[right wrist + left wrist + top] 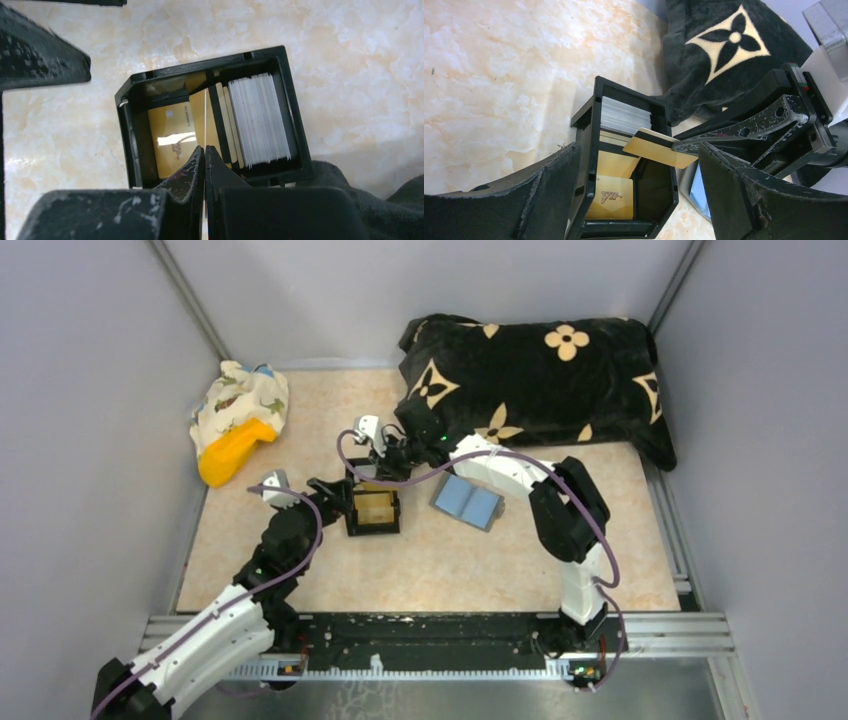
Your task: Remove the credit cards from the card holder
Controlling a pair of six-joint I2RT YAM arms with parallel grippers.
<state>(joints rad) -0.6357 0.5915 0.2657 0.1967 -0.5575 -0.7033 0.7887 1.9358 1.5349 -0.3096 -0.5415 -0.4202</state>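
One gold card (659, 148) is pinched in the right tool (205, 148).

The card holder (696, 192) is largely hidden behind the left fingers (749, 200), and the print on the gold card (172, 125) in the black box (131, 140) is blurred.

— Where is the box (373, 510) placed?
— At mid-table (440, 570), a card (659, 147) held just above it, the card holder (467, 503) laid just to its right.
— And behind?
— A cushion (535, 380) is set back right, a cloth bundle (238, 415) back left.
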